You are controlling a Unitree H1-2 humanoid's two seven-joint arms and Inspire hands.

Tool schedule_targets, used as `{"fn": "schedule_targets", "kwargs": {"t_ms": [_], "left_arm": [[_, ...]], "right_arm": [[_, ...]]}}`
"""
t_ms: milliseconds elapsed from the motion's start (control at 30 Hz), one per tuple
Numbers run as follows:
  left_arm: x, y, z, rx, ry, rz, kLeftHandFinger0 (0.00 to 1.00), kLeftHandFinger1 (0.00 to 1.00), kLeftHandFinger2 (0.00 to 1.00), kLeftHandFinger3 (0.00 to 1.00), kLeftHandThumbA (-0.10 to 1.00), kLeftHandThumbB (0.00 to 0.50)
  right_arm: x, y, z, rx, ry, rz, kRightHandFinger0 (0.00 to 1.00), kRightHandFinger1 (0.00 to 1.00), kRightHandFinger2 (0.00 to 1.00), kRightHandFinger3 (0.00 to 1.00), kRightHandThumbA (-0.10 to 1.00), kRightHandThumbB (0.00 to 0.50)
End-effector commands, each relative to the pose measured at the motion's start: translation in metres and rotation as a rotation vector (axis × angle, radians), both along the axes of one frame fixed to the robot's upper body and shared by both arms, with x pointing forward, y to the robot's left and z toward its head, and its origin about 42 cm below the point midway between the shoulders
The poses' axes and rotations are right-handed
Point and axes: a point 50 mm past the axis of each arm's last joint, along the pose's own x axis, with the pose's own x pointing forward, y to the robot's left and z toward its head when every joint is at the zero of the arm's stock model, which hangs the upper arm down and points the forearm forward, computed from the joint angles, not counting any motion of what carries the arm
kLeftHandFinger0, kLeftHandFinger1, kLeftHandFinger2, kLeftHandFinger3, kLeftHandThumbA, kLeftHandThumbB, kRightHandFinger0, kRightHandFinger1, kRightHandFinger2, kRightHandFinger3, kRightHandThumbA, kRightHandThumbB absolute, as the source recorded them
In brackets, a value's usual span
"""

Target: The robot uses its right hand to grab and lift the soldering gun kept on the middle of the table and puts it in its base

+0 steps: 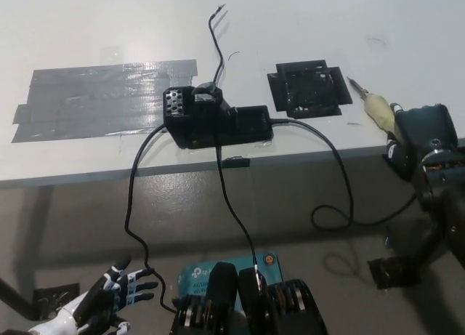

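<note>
The soldering gun [375, 106], with a pale yellowish handle and thin metal tip, sticks out of my black right hand [423, 140] at the table's right edge, tip pointing up-left. That hand is shut on the gun's handle. Its black base station [216, 119] sits mid-table near the front edge, with a perforated holder at its left end. The gun's cable [338, 168] runs from the base's right side, loops below the table edge and rises toward my right hand. My white left hand [102, 300] rests low at the bottom left, fingers spread, holding nothing.
A black square mat [308, 89] lies right of the base. Grey tape [102, 100] covers the table's left part. Black cables [134, 197] hang off the white table's front edge [87, 176]. A thin wire [215, 41] runs toward the back.
</note>
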Motion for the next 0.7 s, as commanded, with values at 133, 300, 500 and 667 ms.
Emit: {"fn": "schedule_targets", "kwargs": {"t_ms": [133,300,500,667], "left_arm": [[-0.006,0.009,0.003,0.017,-0.014,-0.020,1.00,1.00,1.00,1.00,1.00,0.379],[-0.005,0.011,0.001,0.025,-0.007,-0.008,1.00,1.00,1.00,1.00,1.00,0.378],[-0.006,0.013,-0.001,0.015,0.000,0.001,1.00,1.00,1.00,1.00,1.00,0.388],[-0.006,0.012,-0.002,0.018,0.004,0.013,1.00,1.00,1.00,1.00,1.00,0.395]], "right_arm": [[-0.002,0.002,0.041,0.121,-0.310,0.295,0.00,0.09,0.43,0.25,-0.10,0.078],[0.001,-0.001,0.065,0.094,-0.416,0.485,0.00,0.08,0.32,0.17,-0.10,0.061],[0.000,-0.009,0.087,0.063,-0.553,0.627,0.00,0.00,0.42,0.35,-0.10,0.216],[0.002,-0.008,0.108,0.081,-0.582,0.675,0.00,0.00,0.25,0.26,-0.10,0.234]]}}
